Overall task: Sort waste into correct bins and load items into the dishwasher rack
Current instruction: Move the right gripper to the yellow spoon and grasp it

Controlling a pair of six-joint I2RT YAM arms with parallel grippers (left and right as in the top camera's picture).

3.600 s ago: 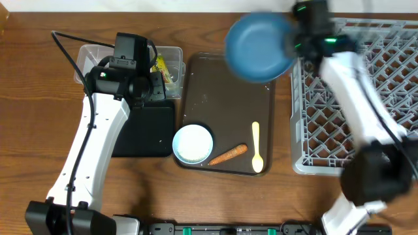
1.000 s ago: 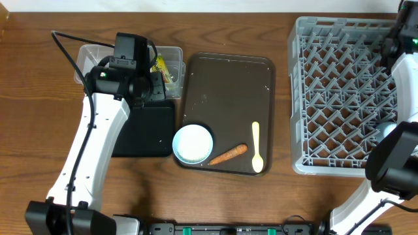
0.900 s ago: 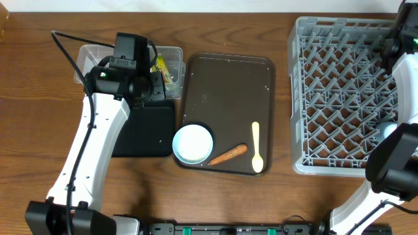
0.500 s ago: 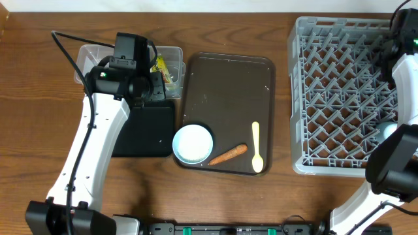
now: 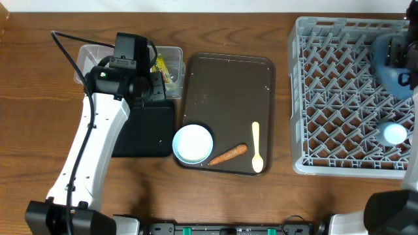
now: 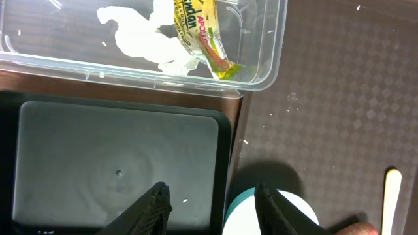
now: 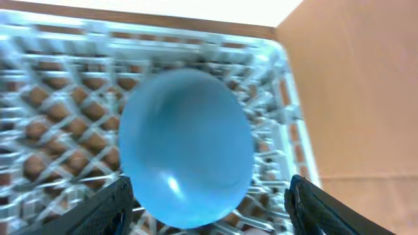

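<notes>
— Where's the dark blue dish (image 7: 186, 147)?
— Blurred, over the grey rack (image 5: 339, 98), between the right gripper's (image 7: 209, 181) spread fingers.
— The left gripper (image 6: 210, 190)?
— Fingers apart above the black tray (image 6: 117, 163) on the brown wooden table (image 5: 248, 26).

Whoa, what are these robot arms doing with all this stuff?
They are tidying up. The right gripper is open, with a blue dish right in front of it at the grey rack; whether the dish has settled there is unclear. The left gripper hangs open over the edge of the black tray, near the clear tub holding a tissue and a wrapper. A white bowl, a carrot stick and a spoon lie on the brown tray.
</notes>
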